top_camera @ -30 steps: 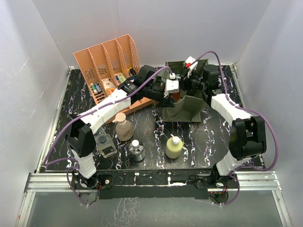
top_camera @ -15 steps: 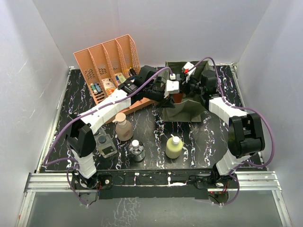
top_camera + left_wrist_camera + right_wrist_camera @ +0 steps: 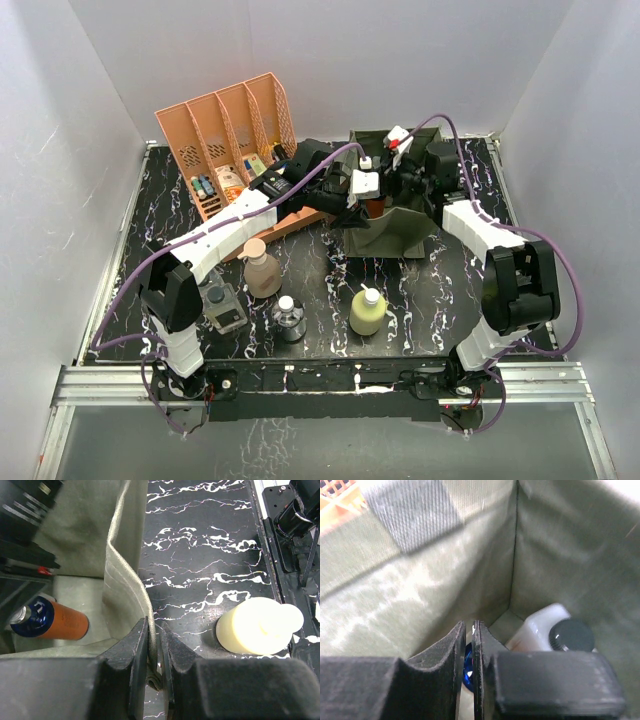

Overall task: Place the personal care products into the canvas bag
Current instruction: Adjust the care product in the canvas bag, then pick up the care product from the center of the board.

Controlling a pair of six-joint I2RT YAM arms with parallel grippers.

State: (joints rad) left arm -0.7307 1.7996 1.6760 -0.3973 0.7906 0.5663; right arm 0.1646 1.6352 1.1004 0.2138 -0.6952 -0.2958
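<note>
Black marbled counter (image 3: 330,290) lies open beyond the left claw (image 3: 155,655), which pinches the bag (image 3: 125,580) rim; yellow bottle (image 3: 257,627) stands near it outside, orange bottle (image 3: 55,622) sits inside. Right claw (image 3: 472,650), pressed together, hangs in the bag's corner above the white bottle (image 3: 540,627).

My top camera sits above and behind the arm bases and looks down over the whole table (image 3: 440,290). The left wrist camera hangs close over the left rim of the canvas bag (image 3: 395,230), facing down, and shares the yellow bottle (image 3: 367,312) with the top view. The right wrist camera looks inside the bag from very near.
</note>
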